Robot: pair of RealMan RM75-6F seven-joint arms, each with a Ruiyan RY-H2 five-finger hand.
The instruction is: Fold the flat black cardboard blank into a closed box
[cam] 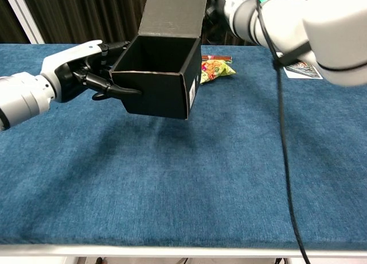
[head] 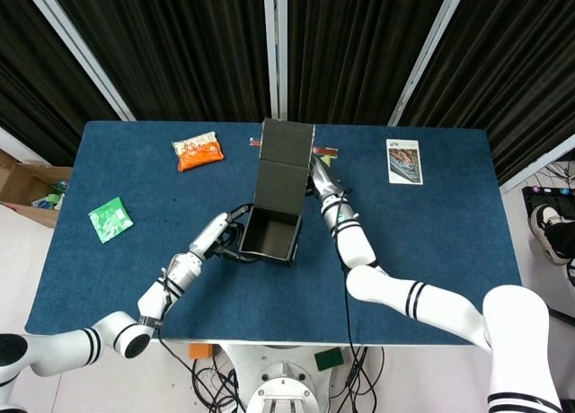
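Observation:
The black cardboard box (head: 269,235) (cam: 161,82) is set up with its top open and its lid flap (head: 286,157) (cam: 174,10) standing upright at the back. In the chest view it hangs tilted above the blue table (cam: 189,178), with a shadow under it. My left hand (head: 225,239) (cam: 85,70) grips the box's left wall, fingers on the outside and at the rim. My right hand (head: 322,173) (cam: 222,1) is at the lid flap's right edge. Its fingers are hidden behind the flap, so I cannot tell whether it holds the flap.
An orange snack pack (head: 198,151) lies at the back left and a green packet (head: 110,219) at the left edge. A yellow-green snack bag (cam: 215,68) sits just right of the box. A printed booklet (head: 403,161) lies back right.

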